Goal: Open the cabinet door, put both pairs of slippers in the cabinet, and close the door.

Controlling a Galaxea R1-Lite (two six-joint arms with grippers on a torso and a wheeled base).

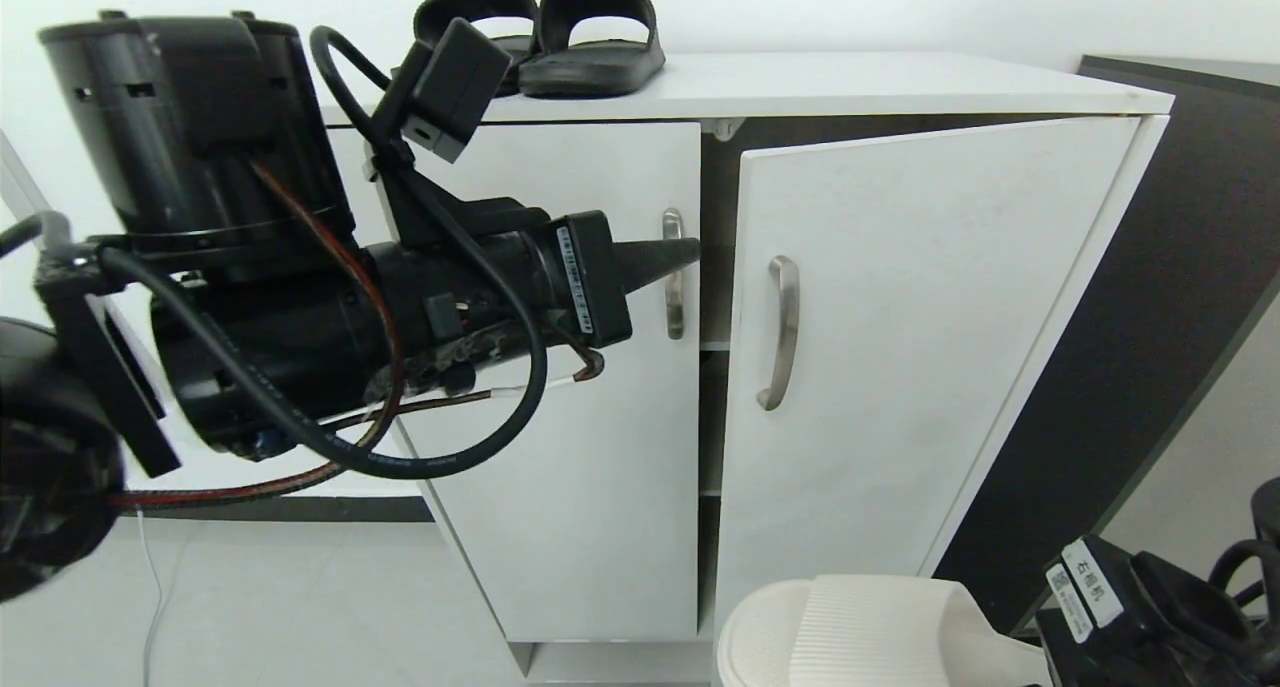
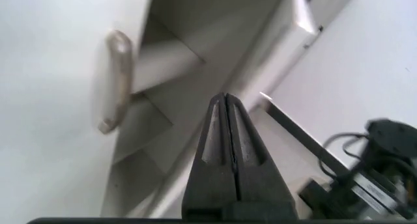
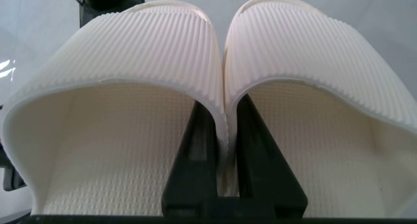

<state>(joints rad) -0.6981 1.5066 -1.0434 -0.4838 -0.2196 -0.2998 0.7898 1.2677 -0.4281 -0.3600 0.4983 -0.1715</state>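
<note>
Cabinet top (image 1: pixel 900 82): black slippers (image 1: pixel 580 37) lie front-to-back. Left pincer (image 1: pixel 688 254) closed by handle (image 1: pixel 676 307); right pincer (image 3: pixel 226 110) clamps white slippers (image 3: pixel 163 55).

White slippers (image 1: pixel 850 632) cut off at 6 o'clock edge, black slippers (image 1: pixel 590 37) at 12 o'clock partly behind wrist camera (image 1: pixel 450 87), cabinet interior (image 1: pixel 718 197) too dark to tell

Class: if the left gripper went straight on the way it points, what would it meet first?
The shut left gripper aims past the left door handle into the gap between the doors, so probably a shelf inside the cabinet; depth is unclear, and it might clip the ajar right door instead.
</note>
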